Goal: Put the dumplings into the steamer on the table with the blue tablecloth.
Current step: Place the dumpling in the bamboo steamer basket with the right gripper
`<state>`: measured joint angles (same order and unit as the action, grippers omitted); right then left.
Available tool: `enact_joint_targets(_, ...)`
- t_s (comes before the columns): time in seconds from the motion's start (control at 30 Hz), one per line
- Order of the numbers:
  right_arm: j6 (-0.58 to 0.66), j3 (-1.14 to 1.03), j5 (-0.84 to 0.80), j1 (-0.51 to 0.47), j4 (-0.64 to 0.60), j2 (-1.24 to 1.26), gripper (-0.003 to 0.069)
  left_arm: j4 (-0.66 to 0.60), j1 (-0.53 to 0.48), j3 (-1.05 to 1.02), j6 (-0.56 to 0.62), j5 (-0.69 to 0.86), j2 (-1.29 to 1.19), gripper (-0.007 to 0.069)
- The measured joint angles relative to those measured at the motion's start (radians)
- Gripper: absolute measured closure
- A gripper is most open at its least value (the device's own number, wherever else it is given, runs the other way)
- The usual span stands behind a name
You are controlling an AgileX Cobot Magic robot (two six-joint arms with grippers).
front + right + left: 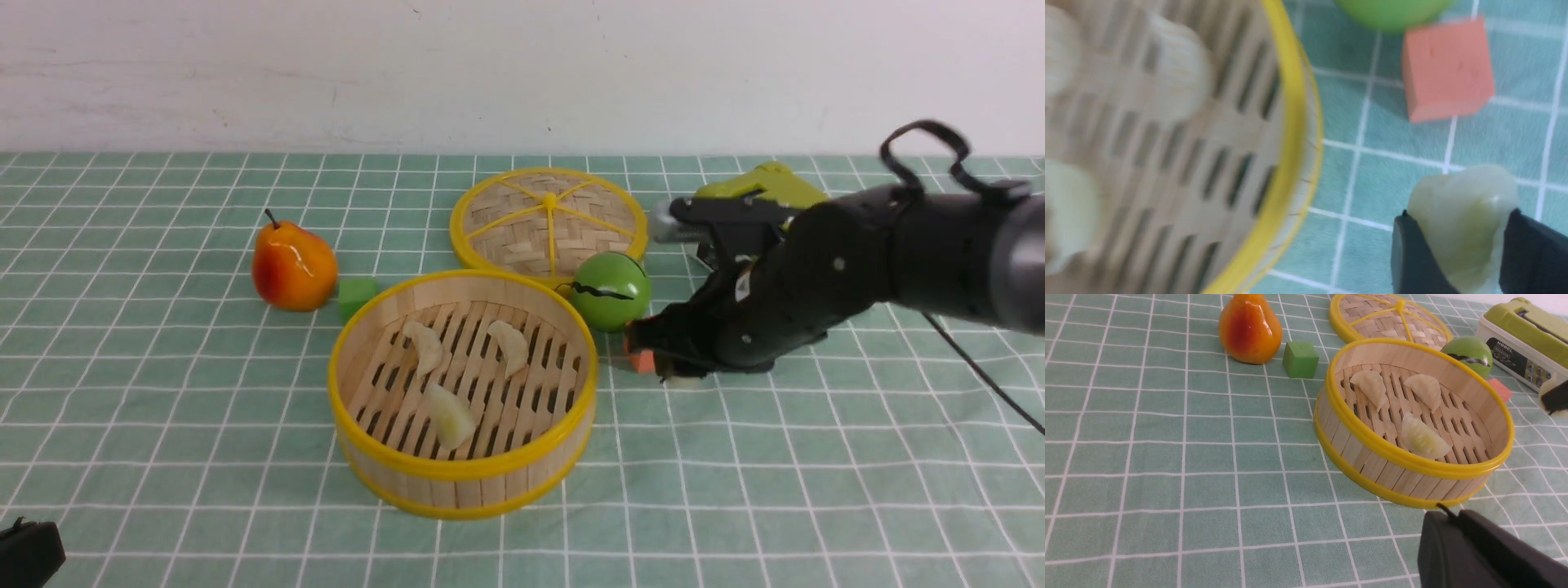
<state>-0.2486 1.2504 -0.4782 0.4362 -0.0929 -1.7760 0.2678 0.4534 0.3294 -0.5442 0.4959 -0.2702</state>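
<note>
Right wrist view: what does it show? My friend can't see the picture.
The right hand pinches a pale dumpling between its black fingers over the green checked tablecloth. Beside it sits the blurry yellow-rimmed bamboo steamer holding more dumplings, and an orange-pink cube lies nearby.

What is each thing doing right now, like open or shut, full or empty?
steamer: open, lid off, three dumplings inside.
lid: lying flat on the cloth.
right gripper: shut on the fourth dumpling.
fourth dumpling: held outside the steamer.
left gripper: mostly out of view, nearly shut.
pear: standing upright.
</note>
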Motion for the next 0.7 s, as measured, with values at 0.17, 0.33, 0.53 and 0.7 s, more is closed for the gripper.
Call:
enact_joint_targets(0.17, 0.121, 0.026, 0.000, 0.094, -0.099, 0.073, 0.0385, 0.000, 0.000, 0.000, 0.000, -0.001, 0.000, 0.0588)
enact_joint_targets(0.33, 0.209, 0.080, 0.004, 0.188, -0.186, 0.018, 0.0385, 0.000, 0.000, 0.000, 0.000, -0.004, 0.000, 0.0586)
enact_joint_targets(0.53, 0.219, 0.191, 0.000, 0.210, -0.215, -0.163, 0.0385, 0.000, 0.000, 0.000, 0.000, -0.004, 0.000, 0.0581)
enact_joint_targets(0.7, 0.218, 0.253, -0.044, 0.208, -0.233, -0.268, 0.0385, 0.000, 0.000, 0.000, 0.000, -0.004, 0.000, 0.0575)
